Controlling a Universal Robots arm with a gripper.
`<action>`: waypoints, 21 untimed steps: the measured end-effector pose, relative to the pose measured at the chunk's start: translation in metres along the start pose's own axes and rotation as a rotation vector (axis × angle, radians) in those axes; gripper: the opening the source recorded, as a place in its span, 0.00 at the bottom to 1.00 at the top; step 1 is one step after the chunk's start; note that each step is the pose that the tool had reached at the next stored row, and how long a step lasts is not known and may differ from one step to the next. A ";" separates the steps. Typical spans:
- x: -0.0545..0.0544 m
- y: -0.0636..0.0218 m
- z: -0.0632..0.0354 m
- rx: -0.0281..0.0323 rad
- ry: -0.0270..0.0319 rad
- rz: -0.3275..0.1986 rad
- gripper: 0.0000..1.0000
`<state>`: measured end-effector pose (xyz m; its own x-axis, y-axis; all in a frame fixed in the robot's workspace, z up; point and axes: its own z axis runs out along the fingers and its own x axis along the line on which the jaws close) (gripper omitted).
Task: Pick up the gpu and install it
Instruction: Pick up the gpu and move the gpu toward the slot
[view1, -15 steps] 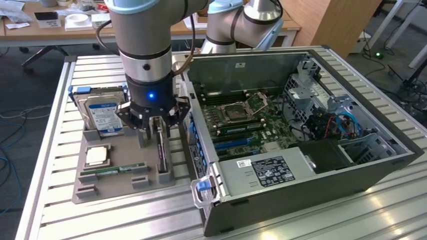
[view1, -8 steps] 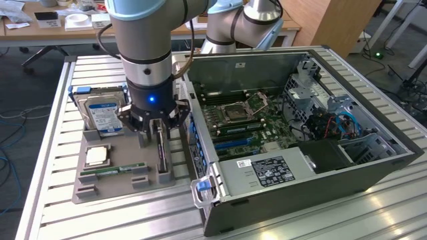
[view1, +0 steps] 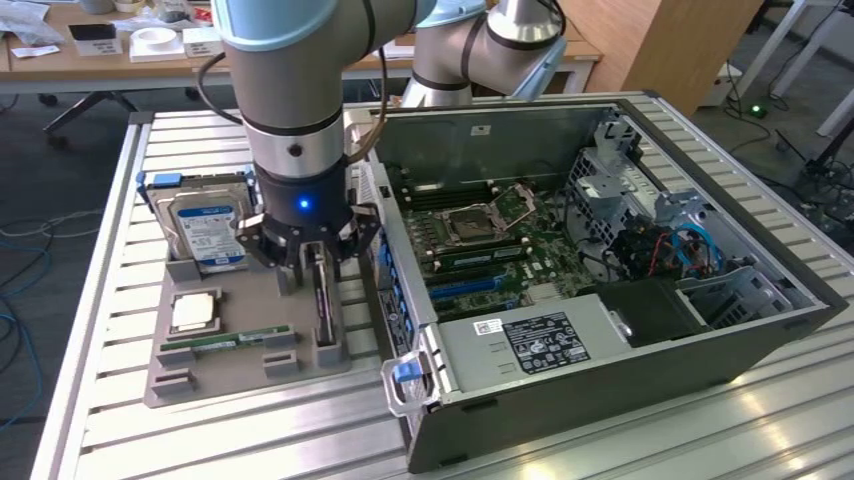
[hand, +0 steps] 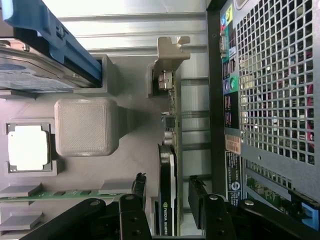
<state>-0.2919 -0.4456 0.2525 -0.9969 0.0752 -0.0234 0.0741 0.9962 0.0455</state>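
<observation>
The gpu (view1: 324, 305) stands on its long edge in a slot of the grey holder tray (view1: 254, 378), just beside the open computer case (view1: 601, 330). In the wrist view the gpu (hand: 172, 130) is seen edge-on, its silvery bracket at the far end. My gripper (view1: 318, 262) hangs directly over the card, open. In the wrist view my gripper (hand: 168, 194) straddles the card, one black finger on each side with a small gap to the board. Nothing is held.
On the tray sit a hard drive (view1: 207, 225) with a blue-white label, a CPU (view1: 195, 312) and a green RAM stick (view1: 227, 343). The case's motherboard (view1: 494, 240) lies exposed. The case's perforated rear panel (hand: 270, 90) runs close alongside the card.
</observation>
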 end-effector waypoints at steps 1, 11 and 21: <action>0.000 -0.0001 0.0010 0.0002 0.0001 0.000 0.47; 0.000 -0.0004 0.0082 0.0004 0.0004 0.000 0.47; 0.001 -0.0008 0.0160 0.0001 0.0001 0.000 0.47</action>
<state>-0.2925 -0.4457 0.2365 -0.9969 0.0753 -0.0232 0.0742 0.9962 0.0454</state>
